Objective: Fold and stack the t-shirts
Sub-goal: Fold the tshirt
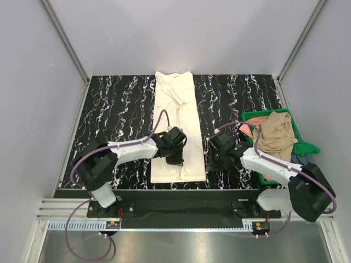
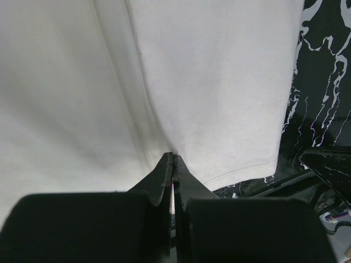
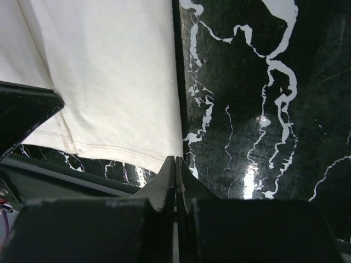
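A large cream t-shirt [image 1: 176,118] lies folded into a long strip down the middle of the black marbled table [image 1: 120,109]. My left gripper [image 1: 176,158] is shut, and its tips [image 2: 173,155] rest on the cream cloth [image 2: 219,82] above the near hem. No cloth shows between its jaws. My right gripper [image 1: 213,162] is shut, with its tips [image 3: 175,158] at the shirt's near right corner [image 3: 109,82]. A tan shirt [image 1: 277,134] lies on top of the green bin [image 1: 249,115], with a salmon-pink one [image 1: 250,129] and a grey-blue one [image 1: 299,159] under it.
The green bin stands at the table's right edge, next to the right arm. The table's near edge [image 3: 66,178] lies just past the shirt's hem. Grey walls enclose the back and both sides. The right gripper's body [image 2: 329,170] shows close by in the left wrist view.
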